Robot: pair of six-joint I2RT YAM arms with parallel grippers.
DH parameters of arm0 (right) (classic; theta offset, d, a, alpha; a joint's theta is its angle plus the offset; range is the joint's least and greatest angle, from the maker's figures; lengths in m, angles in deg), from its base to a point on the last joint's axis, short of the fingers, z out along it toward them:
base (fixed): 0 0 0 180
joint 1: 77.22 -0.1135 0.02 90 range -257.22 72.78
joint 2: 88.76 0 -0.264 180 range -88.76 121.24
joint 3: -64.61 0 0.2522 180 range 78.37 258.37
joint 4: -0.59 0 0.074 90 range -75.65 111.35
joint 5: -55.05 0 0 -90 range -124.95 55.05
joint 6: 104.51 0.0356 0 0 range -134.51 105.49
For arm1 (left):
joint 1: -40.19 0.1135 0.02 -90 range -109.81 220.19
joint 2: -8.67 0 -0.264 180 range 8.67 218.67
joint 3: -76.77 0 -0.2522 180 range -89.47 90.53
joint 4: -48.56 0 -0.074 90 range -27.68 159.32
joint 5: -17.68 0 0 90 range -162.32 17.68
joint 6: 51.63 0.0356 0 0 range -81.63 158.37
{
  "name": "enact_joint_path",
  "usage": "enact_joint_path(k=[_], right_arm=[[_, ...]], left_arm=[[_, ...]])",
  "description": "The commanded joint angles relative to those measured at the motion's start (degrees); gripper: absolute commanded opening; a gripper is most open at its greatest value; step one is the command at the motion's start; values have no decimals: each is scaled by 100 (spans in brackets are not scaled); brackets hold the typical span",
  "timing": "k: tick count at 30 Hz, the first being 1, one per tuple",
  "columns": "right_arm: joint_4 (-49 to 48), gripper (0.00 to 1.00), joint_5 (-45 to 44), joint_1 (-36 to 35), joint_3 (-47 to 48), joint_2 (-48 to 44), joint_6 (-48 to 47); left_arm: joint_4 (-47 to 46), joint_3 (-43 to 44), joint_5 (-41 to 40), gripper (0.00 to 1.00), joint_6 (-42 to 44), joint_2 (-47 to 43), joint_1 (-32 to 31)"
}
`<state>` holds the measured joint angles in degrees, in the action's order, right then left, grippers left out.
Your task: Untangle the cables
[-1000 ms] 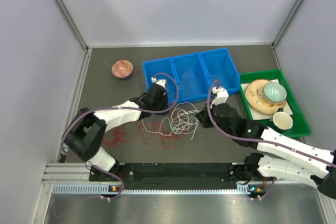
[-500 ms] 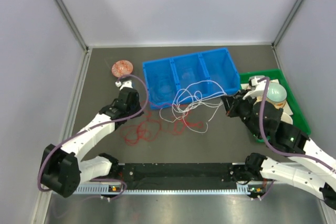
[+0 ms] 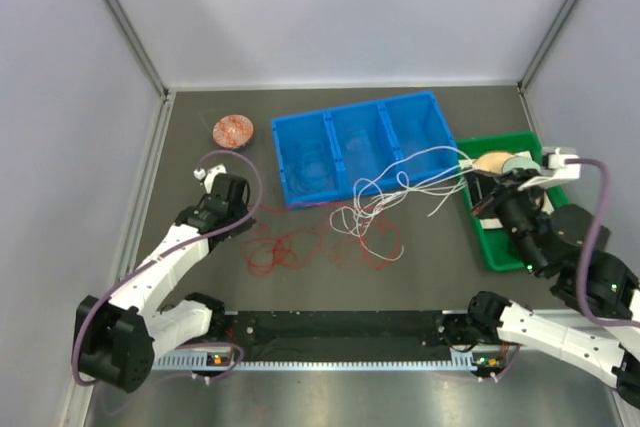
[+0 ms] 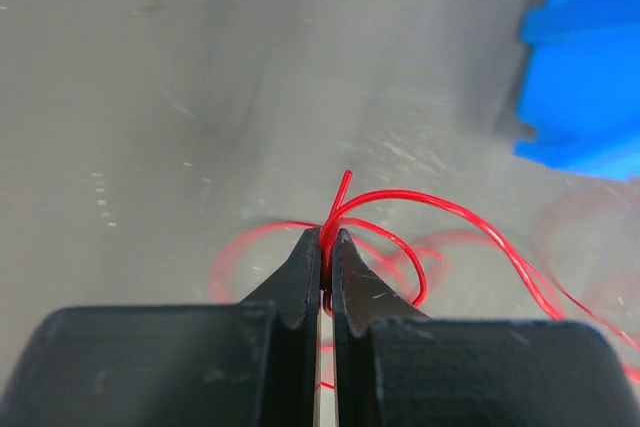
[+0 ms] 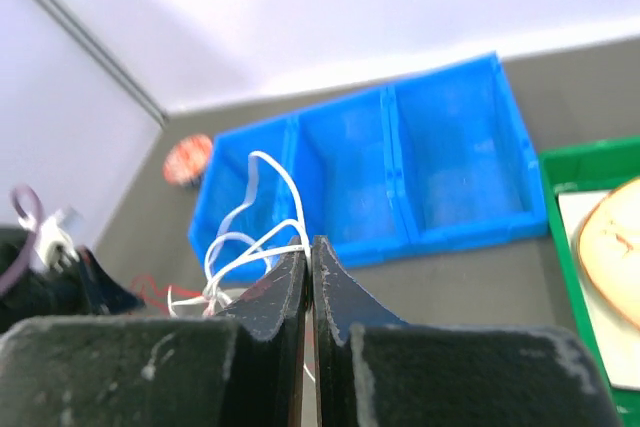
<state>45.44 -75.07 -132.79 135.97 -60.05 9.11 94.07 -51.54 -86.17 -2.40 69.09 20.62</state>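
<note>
Red cable (image 3: 300,247) lies in loose loops on the dark table, left of centre. My left gripper (image 3: 242,213) sits at its left end; in the left wrist view that gripper (image 4: 328,239) is shut on the red cable (image 4: 440,209), whose end pokes up past the tips. White cable (image 3: 400,182) stretches from a tangle over the red loops up and to the right, across the blue bin's front. My right gripper (image 3: 470,169) holds its far end; in the right wrist view the gripper (image 5: 310,250) is shut on the white cable (image 5: 255,247).
A blue three-compartment bin (image 3: 356,107) stands at the back centre. A green tray (image 3: 497,247) with a plate and cup is at the right, under my right arm. A small red-patterned bowl (image 3: 233,131) sits at the back left. Walls enclose three sides.
My left gripper has pulled left with the red cable and my right gripper has pulled right and up with the white cable. The two cables have spread apart.
</note>
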Motion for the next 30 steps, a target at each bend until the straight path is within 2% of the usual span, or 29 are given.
enact_joint_path(k=[1, 6, 9, 11, 13, 15, 16, 17, 18, 22, 24, 27, 30], right_arm=[[-402, 0, -286, 38, 549, -199, -304], [-560, 0, -233, 38, 673, -76, -358], [-560, 0, -216, 38, 516, 126, -332], [-552, 0, -128, 38, 270, 301, -200], [-543, 0, -67, 38, 16, 442, 10], [-552, 0, -5, 38, -143, 705, 143], [-560, 0, 30, 46, -275, 802, 265], [-604, 0, 74, 46, -346, 899, 310], [-639, 0, 100, 46, -425, 1039, 371], [-876, 0, 539, 326, -898, 1312, 678], [-990, 0, 934, 511, -1066, 1470, 871], [-1114, 0, 1497, 872, -1365, 1550, 1083], [-1167, 0, 1691, 1057, -1463, 1532, 1136]], left_arm=[[183, -137, -400, 0, -159, -75, 190], [340, -137, -741, 0, -431, -101, 270], [236, -207, -848, 0, -537, -416, 287], [-105, -355, -551, 0, -266, -794, 287], [-518, -418, 176, 0, 207, -1066, 296], [-660, -409, 557, 0, 429, -1138, 279], [-670, -392, 698, 5, 439, -1138, 270], [-661, -331, 838, 18, 430, -1112, 252], [-652, -313, 892, 55, 456, -1094, 244], [-617, -172, 971, 99, 544, -1234, 16], [-696, -120, 972, 99, 605, -1357, -151], [-731, 91, 735, 99, 754, -1297, -800], [-1264, 170, 1188, 99, 1000, -938, -1679]])
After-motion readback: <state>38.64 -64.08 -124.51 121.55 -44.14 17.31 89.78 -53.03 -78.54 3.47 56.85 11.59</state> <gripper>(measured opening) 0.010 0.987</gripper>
